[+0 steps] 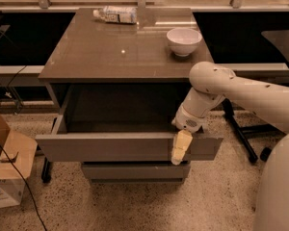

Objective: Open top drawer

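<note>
The top drawer (111, 147) of the grey-brown cabinet stands pulled far out toward me, its flat front panel low in the view and its plain grey inside showing. My gripper (180, 148) hangs over the right part of the drawer's front edge. One pale yellow finger (181, 146) lies against the outside of the front panel and points down. My white arm reaches in from the right.
A white bowl (183, 40) and a lying plastic bottle (114, 14) rest on the cabinet top (111, 52). A lower drawer (135, 170) sits shut beneath. A cardboard box (7, 167) stands at the left on the floor. Chair legs (241, 138) are at the right.
</note>
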Robot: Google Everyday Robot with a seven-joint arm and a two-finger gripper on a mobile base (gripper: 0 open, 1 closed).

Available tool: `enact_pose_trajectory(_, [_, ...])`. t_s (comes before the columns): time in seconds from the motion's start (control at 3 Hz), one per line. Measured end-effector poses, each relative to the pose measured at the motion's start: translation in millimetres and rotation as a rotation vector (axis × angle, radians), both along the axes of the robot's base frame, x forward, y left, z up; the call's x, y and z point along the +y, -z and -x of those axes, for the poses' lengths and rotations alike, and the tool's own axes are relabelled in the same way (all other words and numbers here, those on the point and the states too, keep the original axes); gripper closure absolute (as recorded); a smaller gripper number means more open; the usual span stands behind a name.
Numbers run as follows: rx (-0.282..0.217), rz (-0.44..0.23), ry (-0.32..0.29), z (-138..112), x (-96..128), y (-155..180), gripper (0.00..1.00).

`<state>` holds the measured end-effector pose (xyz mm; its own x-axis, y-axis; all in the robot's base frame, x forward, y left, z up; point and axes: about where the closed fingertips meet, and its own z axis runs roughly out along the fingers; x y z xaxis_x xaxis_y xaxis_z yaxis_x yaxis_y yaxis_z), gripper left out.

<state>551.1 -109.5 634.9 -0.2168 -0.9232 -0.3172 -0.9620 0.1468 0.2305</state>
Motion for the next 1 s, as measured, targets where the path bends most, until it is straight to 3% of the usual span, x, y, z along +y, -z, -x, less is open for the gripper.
enact_pose_trajectory(0.33, [0.003, 0.034, -0.033, 4, 1, -2, 0.0])
enact_pose_trajectory(0.67, [0.039, 0.056, 0.01, 34, -11, -3, 0.0])
enact_pose_trajectory(1.0, [0.06, 0.059, 0.032, 46, -15, -2, 0.0])
